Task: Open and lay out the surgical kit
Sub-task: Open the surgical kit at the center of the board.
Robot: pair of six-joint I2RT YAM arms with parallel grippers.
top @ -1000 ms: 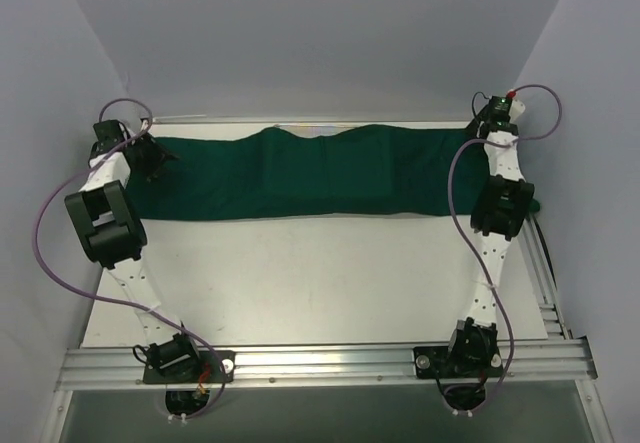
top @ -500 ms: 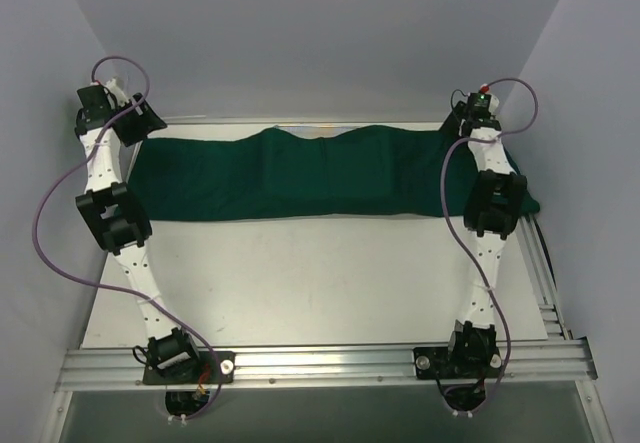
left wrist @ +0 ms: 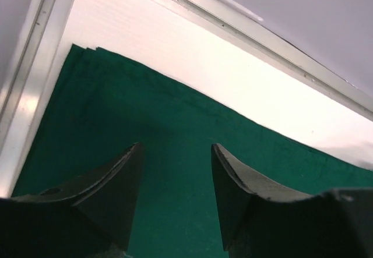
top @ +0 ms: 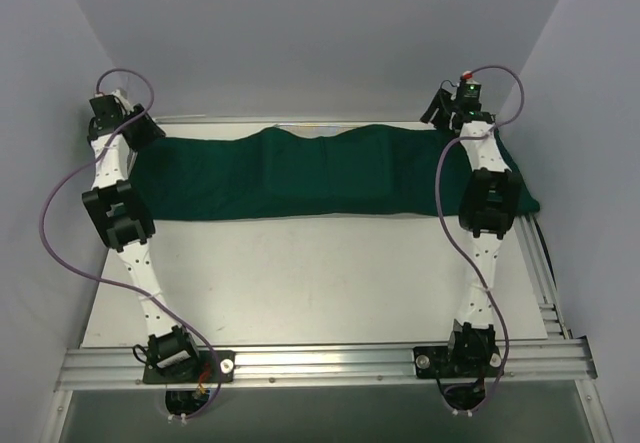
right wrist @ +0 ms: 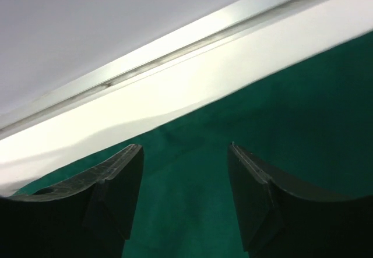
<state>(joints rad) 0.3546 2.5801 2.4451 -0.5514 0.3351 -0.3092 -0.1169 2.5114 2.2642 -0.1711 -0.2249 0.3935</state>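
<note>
Bright, even overhead light; shadows soft. Counter point(right wrist: 116, 118) blown white, rail point(left wrist: 26, 130) glaring in wrist views. Left end effector point(left wrist: 176, 148) and right end effector point(right wrist: 185, 148) dark, soft-edged. Top view sharp.

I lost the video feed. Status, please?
Left gripper open, right gripper open, both empty. Green cloth wrap closed beneath them, instruments not visible. No obstacle seen.

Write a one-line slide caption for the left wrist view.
Left end effector, open, over the left end of the dark green cloth wrap on the white table.
</note>
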